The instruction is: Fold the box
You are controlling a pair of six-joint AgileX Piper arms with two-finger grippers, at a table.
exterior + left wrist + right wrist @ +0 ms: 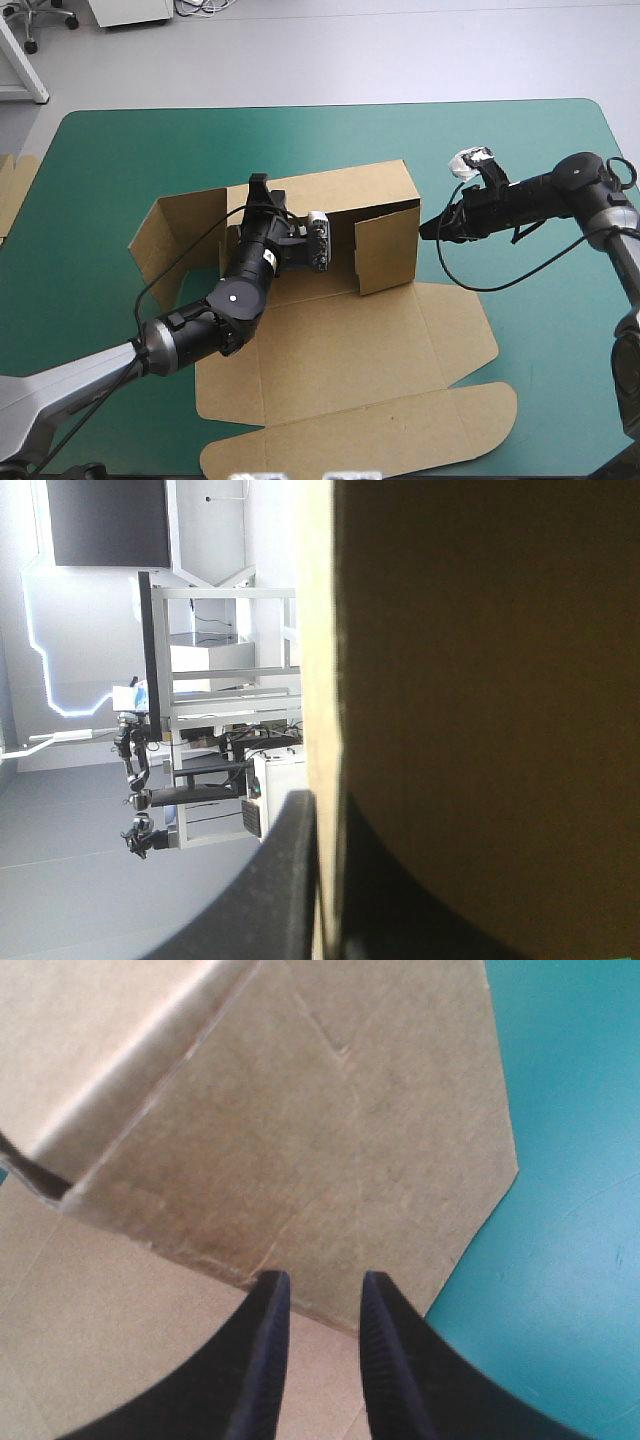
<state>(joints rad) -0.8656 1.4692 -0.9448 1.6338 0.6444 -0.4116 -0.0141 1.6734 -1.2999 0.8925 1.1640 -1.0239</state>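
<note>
The brown box (345,195) stands partly raised in the middle of the table. Its back wall and side walls are up, and its base and lid (380,420) lie flat toward the front. My left gripper (260,190) reaches over the base to the back wall's left part. In the left wrist view it (330,820) is shut on an upright edge of the box (480,680), one finger on each face. My right gripper (424,229) is at the right side wall. In the right wrist view it (318,1285) is open by a narrow gap, tips at a flap's (330,1130) edge.
An edge of more brown board (14,190) shows at the table's left edge. Bare teal-green cover (540,150) lies to the right of and behind the box. The box's left wall (165,235) leans outward.
</note>
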